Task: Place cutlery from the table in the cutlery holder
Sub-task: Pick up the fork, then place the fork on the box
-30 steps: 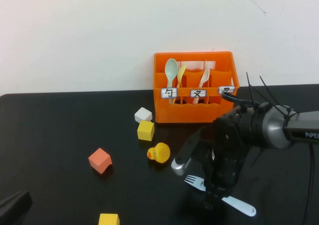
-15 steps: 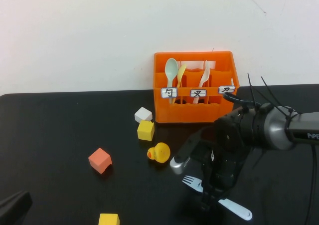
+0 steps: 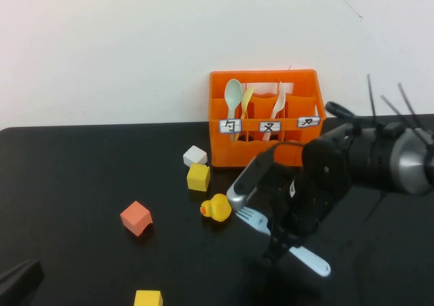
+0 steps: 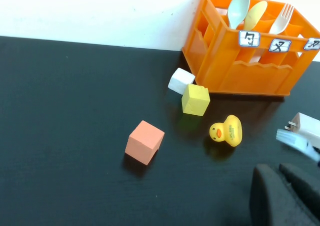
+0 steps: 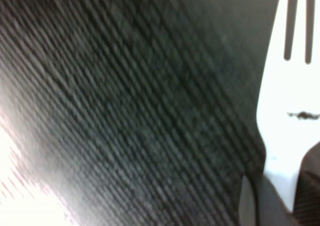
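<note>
High view: right gripper (image 3: pixel 279 241) clamps one fork (image 3: pixel 252 218), left gripper (image 3: pixel 17 279) parked

High view: raised on the robot's side, tilted down over the bench (image 3: pixel 81 170), facing the wall; crate (image 3: pixel 264 119) at 12 o'clock, right end effector (image 3: pixel 281 241) at 5 o'clock, left end effector (image 3: pixel 17 282) at 8 o'clock. Left wrist view: raised, mid-range, looking across the bench (image 4: pixel 60 95) to the crate (image 4: pixel 250 60); shares crate, duck (image 4: pixel 226 132), blocks, fork tip (image 4: pixel 297 143) with high view. Right wrist view: very near, only fork (image 5: pixel 287 110) and bench (image 5: pixel 125 110).
</note>
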`<move>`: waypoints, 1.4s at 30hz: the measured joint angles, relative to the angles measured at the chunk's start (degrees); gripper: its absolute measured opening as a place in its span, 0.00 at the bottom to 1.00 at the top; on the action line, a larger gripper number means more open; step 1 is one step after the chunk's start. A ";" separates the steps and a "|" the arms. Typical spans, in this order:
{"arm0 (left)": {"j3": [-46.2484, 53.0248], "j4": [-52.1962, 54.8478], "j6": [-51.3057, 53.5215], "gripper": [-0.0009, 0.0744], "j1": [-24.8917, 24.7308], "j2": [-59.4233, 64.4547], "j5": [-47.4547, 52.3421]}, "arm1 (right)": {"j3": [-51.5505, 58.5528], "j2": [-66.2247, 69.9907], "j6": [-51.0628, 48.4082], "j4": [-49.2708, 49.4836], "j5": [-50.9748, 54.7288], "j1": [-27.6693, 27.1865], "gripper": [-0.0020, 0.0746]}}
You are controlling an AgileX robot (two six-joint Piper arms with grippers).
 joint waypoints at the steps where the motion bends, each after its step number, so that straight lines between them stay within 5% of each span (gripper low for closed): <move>1: 0.00 0.00 0.00 0.01 0.00 0.00 0.00 | 0.00 -0.36 0.00 0.00 -0.46 0.00 0.18; 16: 0.05 0.36 0.00 0.01 0.00 0.00 0.00 | 0.36 -11.03 0.11 -3.00 -14.34 0.00 0.18; 32: 0.05 2.38 0.41 0.01 0.00 0.00 0.00 | 0.48 -10.15 0.11 5.70 -66.14 -3.90 0.18; 42: 0.05 2.59 0.55 0.01 0.00 0.00 0.00 | -3.48 -0.51 0.01 10.24 -76.56 -4.99 0.18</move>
